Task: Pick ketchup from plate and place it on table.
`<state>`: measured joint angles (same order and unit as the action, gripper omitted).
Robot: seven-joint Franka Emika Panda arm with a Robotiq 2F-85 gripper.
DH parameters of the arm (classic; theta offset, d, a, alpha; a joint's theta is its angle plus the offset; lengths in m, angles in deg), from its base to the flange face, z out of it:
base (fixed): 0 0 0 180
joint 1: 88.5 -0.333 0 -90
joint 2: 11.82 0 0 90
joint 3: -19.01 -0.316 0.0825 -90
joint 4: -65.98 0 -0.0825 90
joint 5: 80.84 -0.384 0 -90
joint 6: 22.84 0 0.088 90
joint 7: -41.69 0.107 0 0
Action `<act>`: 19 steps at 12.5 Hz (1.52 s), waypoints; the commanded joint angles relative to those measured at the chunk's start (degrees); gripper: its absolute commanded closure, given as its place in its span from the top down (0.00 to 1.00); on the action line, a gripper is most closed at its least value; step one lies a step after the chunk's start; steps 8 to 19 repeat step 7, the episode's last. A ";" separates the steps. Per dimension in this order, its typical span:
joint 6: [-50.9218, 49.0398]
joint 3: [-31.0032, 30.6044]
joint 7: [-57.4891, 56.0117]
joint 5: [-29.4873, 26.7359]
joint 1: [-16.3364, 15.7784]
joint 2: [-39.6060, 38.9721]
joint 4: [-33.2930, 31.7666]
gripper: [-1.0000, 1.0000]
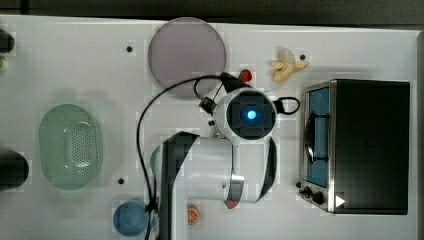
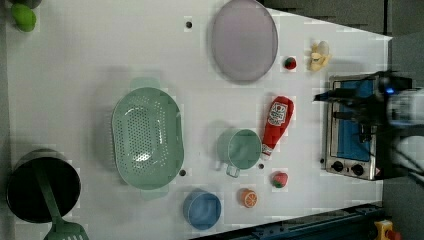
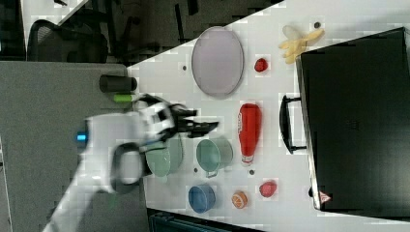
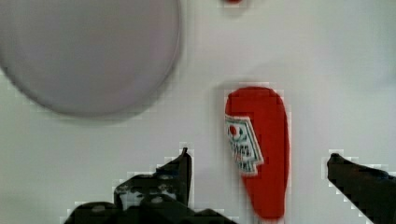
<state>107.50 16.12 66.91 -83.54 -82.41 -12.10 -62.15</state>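
Ketchup (image 4: 259, 154) lies flat on the desk (image 2: 100, 60) beside the plate (image 4: 84, 51); light, smooth, likely slippery plastic, best pinched across its body. Hand (image 4: 261, 172) spread wide, empty.

A matte red cloth ketchup bottle (image 2: 276, 125) carries a white label with dark print. The flat round matte plate (image 2: 243, 40) is plain greyish-mauve. The wide flat worktop (image 2: 90, 65) is white, dotted with small dark holes. The oval perforated basket (image 2: 147, 137) is pale green; the small round bowl (image 2: 202, 209) blue.
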 commanded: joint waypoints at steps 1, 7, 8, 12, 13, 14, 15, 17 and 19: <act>-11.81 0.16 17.56 -0.34 -1.04 4.04 8.52 1.00; -29.23 0.46 21.91 0.59 -1.08 6.18 21.84 1.00; -29.23 0.46 21.91 0.59 -1.08 6.18 21.84 1.00; -29.23 0.46 21.91 0.59 -1.08 6.18 21.84 1.00; -29.23 0.46 21.91 0.59 -1.08 6.18 21.84 1.00; -29.23 0.46 21.91 0.59 -1.08 6.18 21.84 1.00; -29.23 0.46 21.91 0.59 -1.08 6.18 21.84 1.00; -29.23 0.46 21.91 0.59 -1.08 6.18 21.84 1.00; -29.23 0.46 21.91 0.59 -1.08 6.18 21.84 1.00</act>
